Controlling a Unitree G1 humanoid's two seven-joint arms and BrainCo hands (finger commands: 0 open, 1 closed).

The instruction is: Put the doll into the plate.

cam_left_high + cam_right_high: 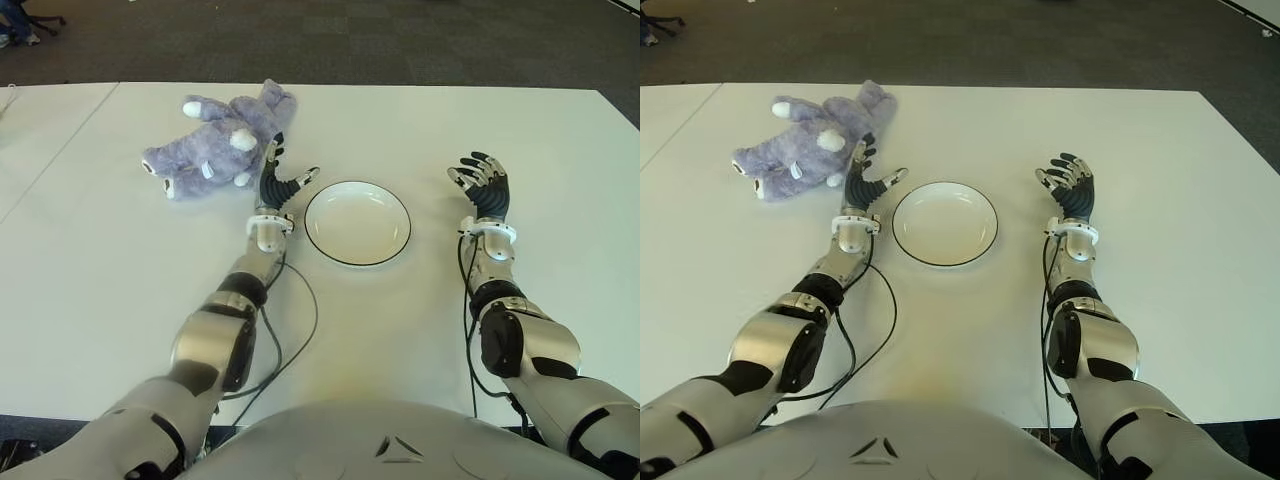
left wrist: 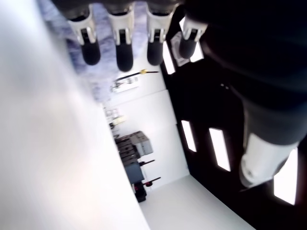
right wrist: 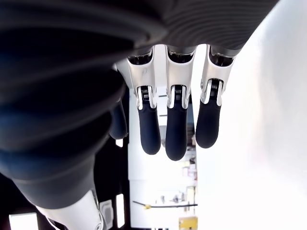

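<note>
In the left eye view, the soft purple plush doll [image 1: 222, 138] lies on its side on the white tabletop [image 1: 100, 270], toward the far edge and left of the middle, well short of the far left corner. The round white plate with a thin dark rim [image 1: 357, 223] sits empty near the middle of the tabletop. The left hand [image 1: 279, 184] is raised just at the near side of the doll, between it and the plate, fingers spread and holding nothing; whether it touches the plush I cannot tell. The right eye view shows the same layout, with the right hand [image 1: 1070, 187] idle to the right of the plate, its fingers loosely open and empty. The left wrist view shows the left hand's fingers [image 2: 123, 48] extended side by side with purple plush just beyond their tips, nothing grasped. The right wrist view shows three straight fingers [image 3: 175, 129] against the far room. By my reading the task is at its start: the doll is not yet grasped, and lifting, carrying and placing it in the plate all remain.
</note>
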